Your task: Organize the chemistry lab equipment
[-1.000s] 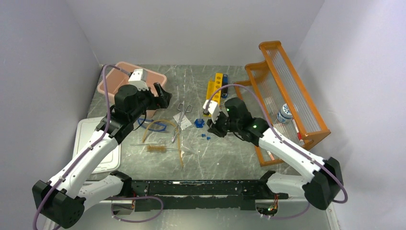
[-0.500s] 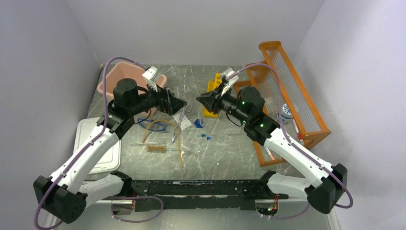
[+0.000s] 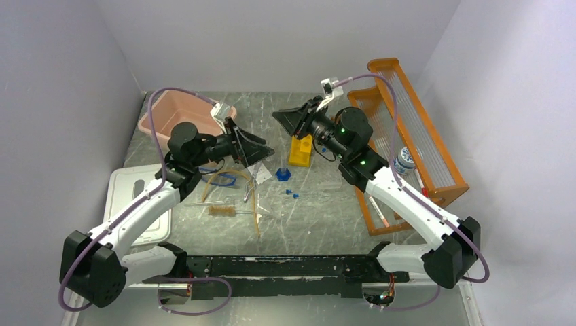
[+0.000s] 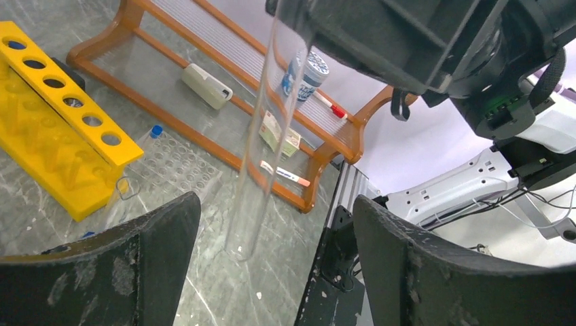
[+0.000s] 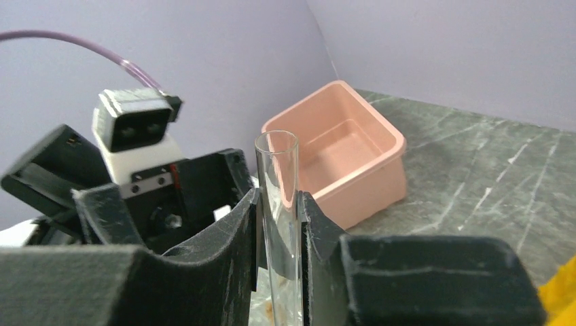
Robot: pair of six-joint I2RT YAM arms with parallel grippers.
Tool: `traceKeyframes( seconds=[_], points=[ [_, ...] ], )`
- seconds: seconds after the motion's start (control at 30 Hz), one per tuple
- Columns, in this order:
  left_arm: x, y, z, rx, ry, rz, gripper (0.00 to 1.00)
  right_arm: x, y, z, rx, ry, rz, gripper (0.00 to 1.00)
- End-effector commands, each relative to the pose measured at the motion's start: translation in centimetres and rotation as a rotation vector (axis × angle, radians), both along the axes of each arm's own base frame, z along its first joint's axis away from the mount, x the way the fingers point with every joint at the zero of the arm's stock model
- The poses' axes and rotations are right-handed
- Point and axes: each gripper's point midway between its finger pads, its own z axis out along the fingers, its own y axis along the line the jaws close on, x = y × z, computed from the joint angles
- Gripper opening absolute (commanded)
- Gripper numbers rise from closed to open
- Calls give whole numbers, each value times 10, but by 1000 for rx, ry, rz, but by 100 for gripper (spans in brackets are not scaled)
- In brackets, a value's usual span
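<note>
The right gripper (image 3: pixel 280 117) holds a clear glass tube (image 4: pixel 265 136) right before the wide-apart left gripper (image 3: pixel 265 151). The yellow rack (image 3: pixel 301 151) sits close by.

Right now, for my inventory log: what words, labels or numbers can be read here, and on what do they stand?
No text here can be read.
Jar on the orange rack: printed label, too blurred to read.
Small box below the jar: print too small to read.
</note>
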Motion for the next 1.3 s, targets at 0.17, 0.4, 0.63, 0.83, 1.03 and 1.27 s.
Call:
traceKeyframes(
  seconds=[0.17, 0.4, 0.63, 0.83, 1.03, 1.27],
  points=[
    [11, -12, 28, -16, -146, 8, 67, -6, 9, 29, 78, -3, 80, 22],
    [13, -12, 34, -10, -231, 20, 48, -7, 15, 18, 48, 21, 117, 24],
    [16, -19, 25, 47, -268, -35, 8, 0, 18, -1, -24, 158, 136, 44],
    [18, -18, 23, 124, -337, -50, 5, 18, 9, -20, -37, 406, 95, 66],
    [25, -15, 10, 210, -378, -47, 5, 14, 4, -18, -62, 437, 88, 61],
    [32, -17, 4, 234, -387, -40, 5, 13, 1, -29, -147, 475, 100, 41]
  ],
)
